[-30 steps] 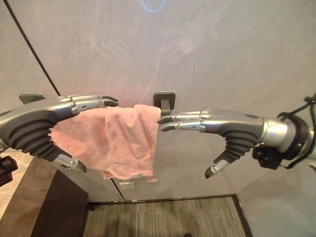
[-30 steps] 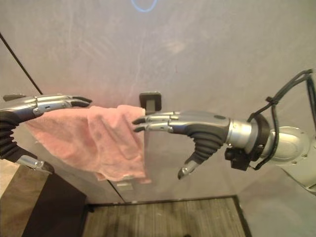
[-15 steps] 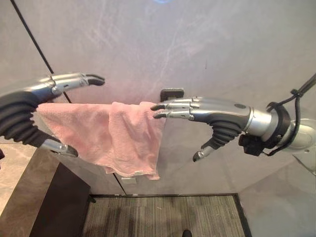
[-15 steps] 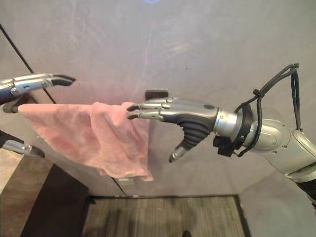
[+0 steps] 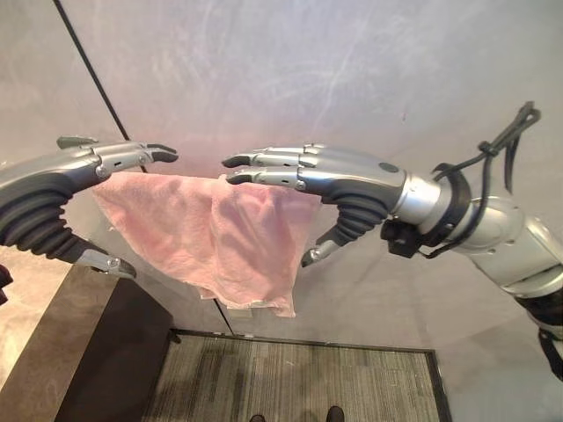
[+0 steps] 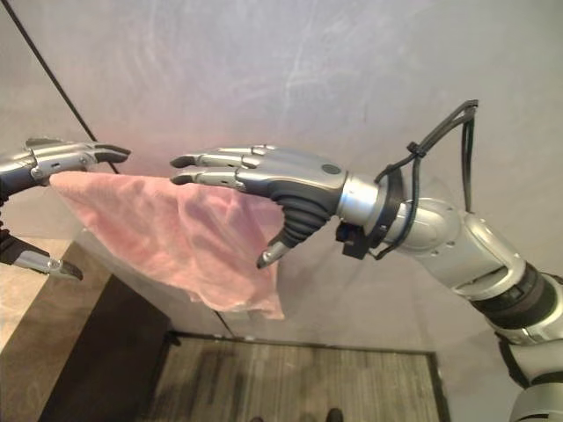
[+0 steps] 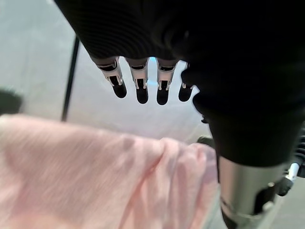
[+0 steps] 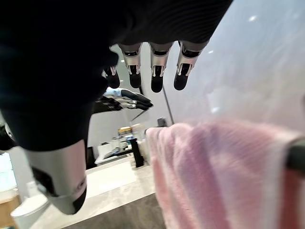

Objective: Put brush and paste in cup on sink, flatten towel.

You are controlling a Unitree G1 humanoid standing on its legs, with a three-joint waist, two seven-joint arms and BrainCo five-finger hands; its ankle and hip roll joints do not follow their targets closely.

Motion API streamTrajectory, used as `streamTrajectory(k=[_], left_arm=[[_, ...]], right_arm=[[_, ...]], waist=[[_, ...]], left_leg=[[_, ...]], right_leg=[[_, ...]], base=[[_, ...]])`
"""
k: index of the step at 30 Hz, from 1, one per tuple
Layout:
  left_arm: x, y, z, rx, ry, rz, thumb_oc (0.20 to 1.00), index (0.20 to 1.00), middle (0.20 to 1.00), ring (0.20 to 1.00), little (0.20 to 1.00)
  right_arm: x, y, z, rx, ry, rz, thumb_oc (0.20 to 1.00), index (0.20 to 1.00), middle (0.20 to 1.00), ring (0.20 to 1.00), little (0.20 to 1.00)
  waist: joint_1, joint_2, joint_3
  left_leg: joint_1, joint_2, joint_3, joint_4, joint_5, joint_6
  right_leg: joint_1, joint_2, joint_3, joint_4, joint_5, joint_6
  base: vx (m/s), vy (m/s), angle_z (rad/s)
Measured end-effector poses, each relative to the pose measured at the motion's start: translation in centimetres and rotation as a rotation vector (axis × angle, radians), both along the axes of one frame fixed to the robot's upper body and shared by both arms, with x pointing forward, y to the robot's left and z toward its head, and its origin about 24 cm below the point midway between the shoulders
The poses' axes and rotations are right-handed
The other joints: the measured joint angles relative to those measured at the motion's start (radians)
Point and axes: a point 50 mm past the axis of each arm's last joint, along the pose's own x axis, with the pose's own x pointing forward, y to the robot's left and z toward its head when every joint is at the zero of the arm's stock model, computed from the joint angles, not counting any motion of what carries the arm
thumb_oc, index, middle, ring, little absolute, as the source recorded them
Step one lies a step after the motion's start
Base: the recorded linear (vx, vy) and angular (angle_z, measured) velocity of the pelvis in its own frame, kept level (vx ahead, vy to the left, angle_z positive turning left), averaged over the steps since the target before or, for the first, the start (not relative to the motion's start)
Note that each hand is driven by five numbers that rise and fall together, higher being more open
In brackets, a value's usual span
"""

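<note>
Both hands reach with fingers straight and held together, thumbs hanging apart below, and neither pinches anything: the right hand has its fingertips over the top edge of the towel, near the middle of its span, while the left hand points in from the other side with its tips just above the towel's left end. The towel hangs below both rows of fingers, its long axis running left to right along a rail (only a dark stub of it shows, in the right wrist view), and it is bunched and thicker toward the right, with one corner drooping lowest there. So the coming stroke likely turns on the right hand, which sits over the bunched part; whether its fingers touch the cloth I cannot tell from the eye views. The right wrist view shows the towel close under those fingers, and beyond it a counter with small items at its far end, too small to name.
</note>
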Motion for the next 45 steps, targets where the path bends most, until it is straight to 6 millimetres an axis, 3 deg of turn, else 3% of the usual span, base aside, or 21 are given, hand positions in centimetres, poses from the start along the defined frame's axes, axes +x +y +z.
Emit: streamTrajectory(k=[10,17,20,29,38,45], left_arm=[[0.7,0.7,-1.0,0.003,0.019,0.041,1.000,1.000,1.000,1.000,1.000],[1.4,0.6,-1.9,-0.004,0.004,0.041,1.000,1.000,1.000,1.000,1.000],[1.6,0.7,-2.1,-0.018,-0.003,0.042,1.000,1.000,1.000,1.000,1.000],[2.0,1.0,-2.2,-0.001,-0.005,0.065,1.000,1.000,1.000,1.000,1.000],[2.1,2.0,-3.5,-0.052,0.024,0.100,1.000,1.000,1.000,1.000,1.000],[2.0,2.4,-4.1,0.072,-0.017,0.137,1.000,1.000,1.000,1.000,1.000]], right_arm=[[0.4,0.9,-0.4,-0.031,-0.059,-0.036,1.000,1.000,1.000,1.000,1.000],[2.7,0.1,-1.2,-0.072,-0.064,-0.171,1.000,1.000,1.000,1.000,1.000],[3.3,0.8,-1.7,-0.041,-0.054,-0.178,1.000,1.000,1.000,1.000,1.000],[3.3,1.5,-2.5,-0.059,-0.079,-0.178,1.000,1.000,1.000,1.000,1.000],[3.0,0.3,-3.5,-0.107,-0.061,-0.206,1.000,1.000,1.000,1.000,1.000],[3.0,0.2,-3.6,-0.121,-0.056,-0.209,1.000,1.000,1.000,1.000,1.000]], waist=[[0.016,-0.026,0.015],[0.013,-0.026,0.016],[0.015,-0.027,0.015],[0.006,-0.027,0.015],[-0.019,-0.024,0.017],[-0.014,-0.023,0.016]], left_leg=[[-0.033,0.000,0.001,0.031,-0.008,-0.011],[-0.033,0.003,0.005,0.032,-0.008,-0.011],[-0.033,0.006,0.026,0.031,-0.010,-0.011],[-0.034,0.009,0.069,0.042,-0.017,-0.011],[-0.030,0.011,0.091,0.048,-0.018,-0.010],[-0.017,0.011,0.109,0.046,-0.021,-0.009]], right_leg=[[-0.020,0.002,0.001,0.000,0.006,-0.008],[-0.023,0.010,0.006,0.000,0.009,-0.011],[-0.033,0.015,0.027,0.000,0.013,-0.015],[-0.051,0.022,0.065,0.000,0.028,-0.019],[-0.053,0.020,0.086,0.000,0.038,-0.022],[-0.051,0.021,0.108,0.000,0.042,-0.020]], base=[[0.00,-0.001,0.00],[0.01,0.002,-0.01],[0.02,0.007,-0.18],[0.01,0.003,-0.14],[0.00,-0.001,-0.06],[0.00,-0.015,-0.08]])
